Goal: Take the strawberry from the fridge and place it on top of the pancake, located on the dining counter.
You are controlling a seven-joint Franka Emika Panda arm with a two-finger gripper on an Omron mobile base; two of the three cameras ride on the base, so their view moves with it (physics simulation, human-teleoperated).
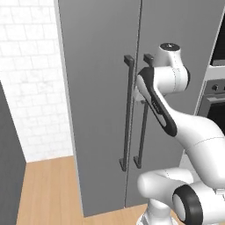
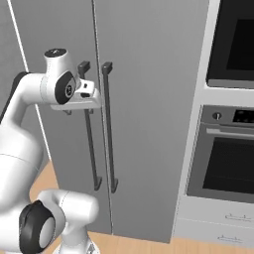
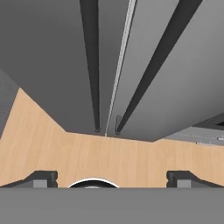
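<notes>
gripper (image 3: pixel 112 178) wide apart, fridge (image 3: pixel 52 65) ahead; doors closed

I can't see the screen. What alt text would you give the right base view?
A tall grey fridge with both doors shut fills the middle, two dark bar handles side by side at its centre seam. A white robot arm reaches from the lower left, its tool close to the handles. A built-in black oven sits to the right.

We face the fridge (image 1: pixel 101 110) with both doors shut, barring the way inside. Its two dark handles (image 2: pixel 106 129) stand side by side at the seam. Bare wooden floor (image 3: pixel 109 157) lies open below us.
</notes>
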